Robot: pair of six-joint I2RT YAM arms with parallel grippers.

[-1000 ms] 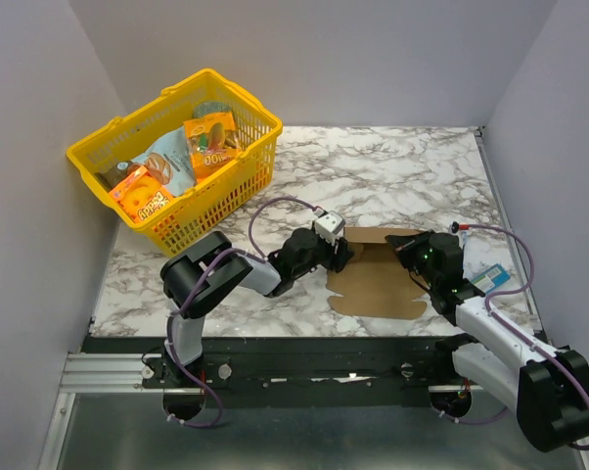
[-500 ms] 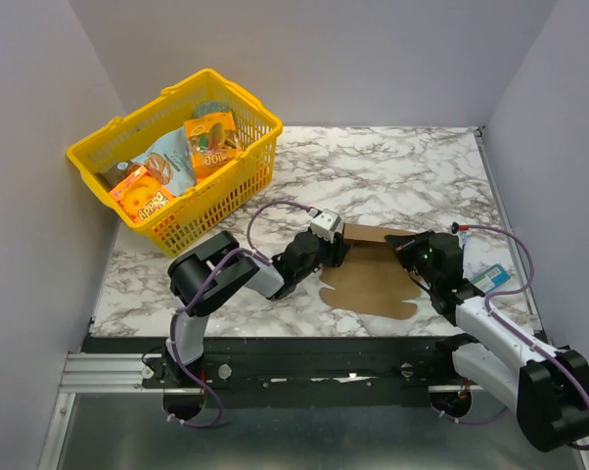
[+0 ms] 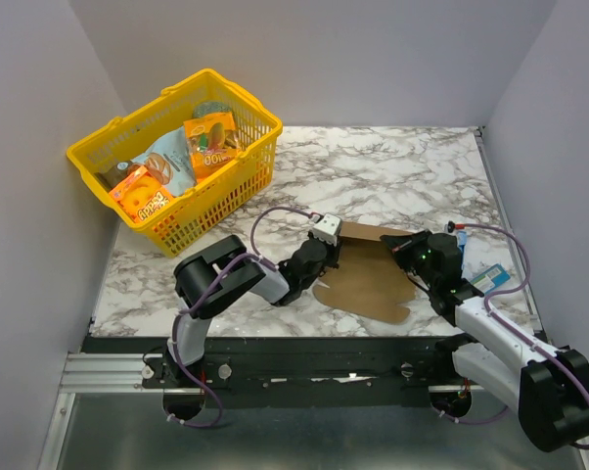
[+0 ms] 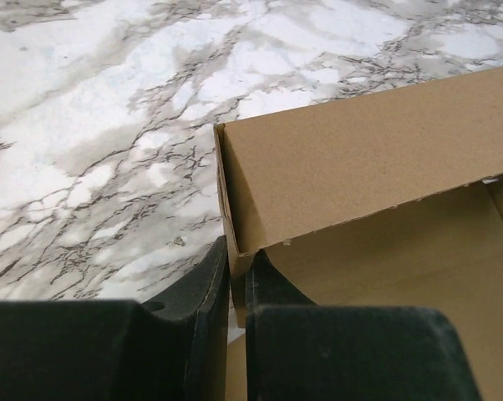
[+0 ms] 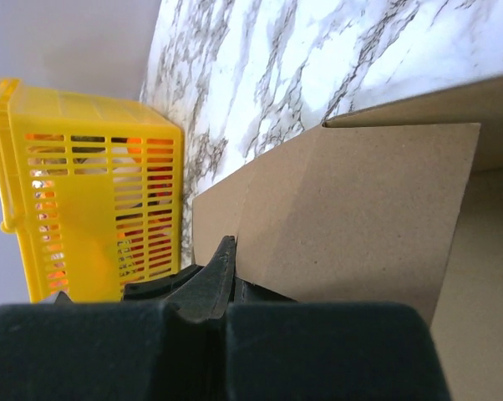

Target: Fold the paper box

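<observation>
- Top view: the brown box (image 3: 373, 279) lies partly folded in the lower middle of the frame, on the marble bench (image 3: 392, 171). One wall is raised along its upper edge.
- The left fingers (image 3: 331, 254) meet the box at its upper left corner, and the right fingers (image 3: 404, 249) meet it at its upper right. Both are too small here to judge their gap.
- A yellow basket (image 3: 91, 147) holding snack packs (image 3: 167, 166) sits at upper left, well apart from the box. A blue packet (image 3: 492, 277) lies at right, beside the right arm.
- Left wrist view: the box (image 4: 368, 159) fills the right half of the frame, with its upright wall ending in a corner at centre. The left fingers (image 4: 213, 280), at the bottom, are narrow and pinch the lower end of that corner edge. The marble surface (image 4: 93, 125) fills the left.
- Right wrist view: the right fingers (image 5: 222, 276), at bottom centre, are pressed fully together, their tip against the lower edge of a raised panel of the box (image 5: 360, 209). I cannot tell whether any cardboard lies between them. The basket (image 5: 84, 192) is at left.
</observation>
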